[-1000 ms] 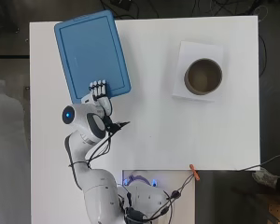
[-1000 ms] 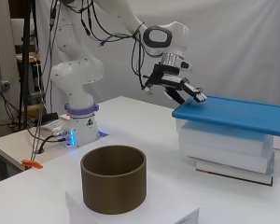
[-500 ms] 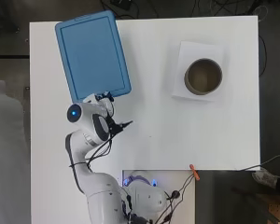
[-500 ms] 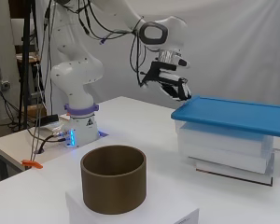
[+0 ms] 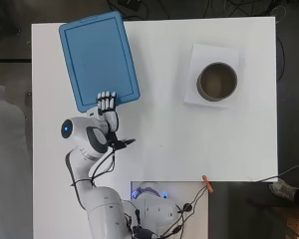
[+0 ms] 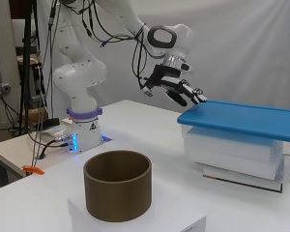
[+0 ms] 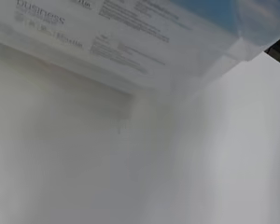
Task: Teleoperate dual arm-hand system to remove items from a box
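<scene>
1. Hand (image 5: 107, 105) reaches over the near short edge of the blue lid (image 5: 98, 59), fingers (image 6: 189, 95) straight and slightly fanned, holding nothing
2. In the side view the fingertips sit at the lid's near corner, at lid height; touching or just above, cannot tell
3. Clear plastic box (image 6: 239, 155) stands closed under the blue lid, at the tabletop's far left corner as the overhead view shows it, turned a bit askew to the table edges
4. Through the box wall pale flat items show stacked inside; what they are is unclear
5. Wrist view shows the box's translucent wall (image 7: 130, 51) with printed paper behind it, very close, and bare white tabletop (image 7: 144, 168) beside it
6. Brown cylindrical container (image 5: 217, 80) stands upright and open on a white square block (image 5: 202, 97) toward the far right side of the tabletop, well apart from the box
7. White arm (image 5: 87, 142) reaches up from its base at the near table edge, black cables hanging along it
8. Small orange clip (image 5: 206, 182) lies at the near edge by the base plate, away from everything else
</scene>
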`<control>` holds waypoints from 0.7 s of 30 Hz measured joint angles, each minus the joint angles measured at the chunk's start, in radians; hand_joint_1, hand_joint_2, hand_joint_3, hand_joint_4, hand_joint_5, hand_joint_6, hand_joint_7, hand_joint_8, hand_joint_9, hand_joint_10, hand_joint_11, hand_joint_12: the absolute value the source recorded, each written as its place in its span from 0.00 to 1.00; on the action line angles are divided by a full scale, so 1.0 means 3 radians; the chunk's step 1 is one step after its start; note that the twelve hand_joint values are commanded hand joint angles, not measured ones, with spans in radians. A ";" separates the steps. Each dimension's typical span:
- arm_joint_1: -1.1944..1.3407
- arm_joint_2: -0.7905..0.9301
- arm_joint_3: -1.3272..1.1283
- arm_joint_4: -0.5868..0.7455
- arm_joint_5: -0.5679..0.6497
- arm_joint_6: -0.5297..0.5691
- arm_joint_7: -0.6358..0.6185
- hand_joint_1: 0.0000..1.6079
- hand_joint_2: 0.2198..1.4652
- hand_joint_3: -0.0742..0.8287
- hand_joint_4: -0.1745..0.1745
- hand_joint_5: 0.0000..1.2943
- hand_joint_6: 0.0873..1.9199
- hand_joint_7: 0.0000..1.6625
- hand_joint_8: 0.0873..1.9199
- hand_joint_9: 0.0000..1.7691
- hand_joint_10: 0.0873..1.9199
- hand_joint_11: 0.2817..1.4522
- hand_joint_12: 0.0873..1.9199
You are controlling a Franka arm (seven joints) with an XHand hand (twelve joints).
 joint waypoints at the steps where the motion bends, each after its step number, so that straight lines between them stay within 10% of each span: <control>1: 0.0016 -0.0062 -0.0042 -0.0131 0.0042 0.0099 -0.0024 0.07 0.59 0.05 0.07 0.02 0.00 0.05 0.00 0.09 0.00 0.06 0.00; 5: 0.0061 -0.0263 -0.0155 -0.0413 0.0064 0.0418 -0.0109 0.20 0.59 0.07 0.11 0.01 0.00 0.02 0.00 0.07 0.00 0.04 0.00; 21: -0.0021 -0.0072 -0.0379 -0.0350 -0.0802 0.0777 -0.0057 0.07 0.63 0.07 0.15 0.04 0.00 0.06 0.00 0.11 0.00 0.08 0.00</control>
